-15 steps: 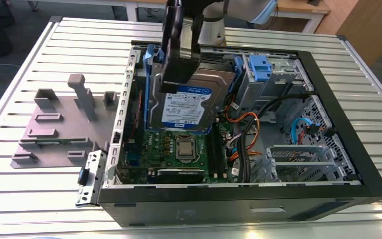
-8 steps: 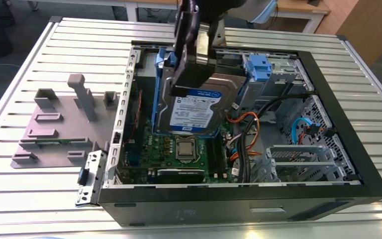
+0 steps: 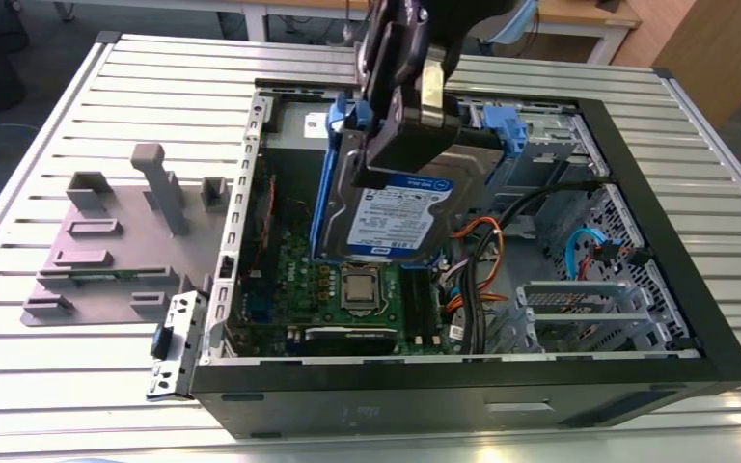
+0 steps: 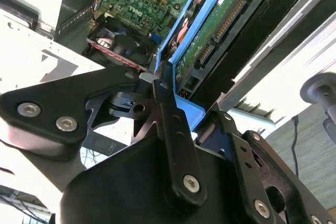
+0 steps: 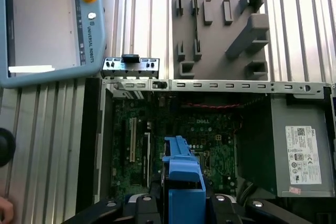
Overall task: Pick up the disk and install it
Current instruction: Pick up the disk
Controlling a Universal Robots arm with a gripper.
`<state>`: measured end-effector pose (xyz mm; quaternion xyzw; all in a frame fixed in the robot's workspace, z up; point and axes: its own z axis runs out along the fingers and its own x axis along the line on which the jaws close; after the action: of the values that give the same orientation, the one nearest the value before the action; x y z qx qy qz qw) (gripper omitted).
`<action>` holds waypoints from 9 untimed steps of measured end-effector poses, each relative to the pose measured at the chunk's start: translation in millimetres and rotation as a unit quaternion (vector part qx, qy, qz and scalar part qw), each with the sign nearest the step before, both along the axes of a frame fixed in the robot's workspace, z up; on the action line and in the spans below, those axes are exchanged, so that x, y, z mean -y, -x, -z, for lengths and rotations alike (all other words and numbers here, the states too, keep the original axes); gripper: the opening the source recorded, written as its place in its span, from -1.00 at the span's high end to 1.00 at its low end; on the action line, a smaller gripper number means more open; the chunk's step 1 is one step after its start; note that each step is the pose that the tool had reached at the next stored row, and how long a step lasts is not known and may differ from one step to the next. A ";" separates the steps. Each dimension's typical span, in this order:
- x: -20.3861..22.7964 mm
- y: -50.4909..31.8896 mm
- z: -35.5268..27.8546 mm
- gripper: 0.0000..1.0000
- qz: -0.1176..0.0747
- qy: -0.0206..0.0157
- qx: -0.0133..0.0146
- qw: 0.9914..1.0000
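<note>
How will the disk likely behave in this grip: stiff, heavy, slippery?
Likely rigid: the disk hangs tilted from the gripper without sagging. Probably heavy for its size, being metal-bodied. Its blue plastic bracket may flex or slip slightly where gripped.

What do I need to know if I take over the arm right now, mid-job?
The tool is shut on the disk, gripping it by its blue bracket.
The disk is held tilted in the air over the circuit board inside the open computer case.
Done: pickup.
Left: the disk is not yet seated in the case.
A grey holder plate lies on the table, at the exterior view's left of the case.
</note>
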<state>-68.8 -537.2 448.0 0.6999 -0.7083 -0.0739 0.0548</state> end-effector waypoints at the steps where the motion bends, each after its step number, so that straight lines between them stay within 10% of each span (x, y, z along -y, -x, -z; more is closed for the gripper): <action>1: 0.0 -0.2 -3.4 0.26 0.000 -0.001 0.000 1.000; 9: 0.0 -0.8 -9.4 0.26 0.000 -0.003 -0.001 1.000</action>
<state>-68.1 -537.3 457.4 0.7000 -0.7080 -0.0763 0.0532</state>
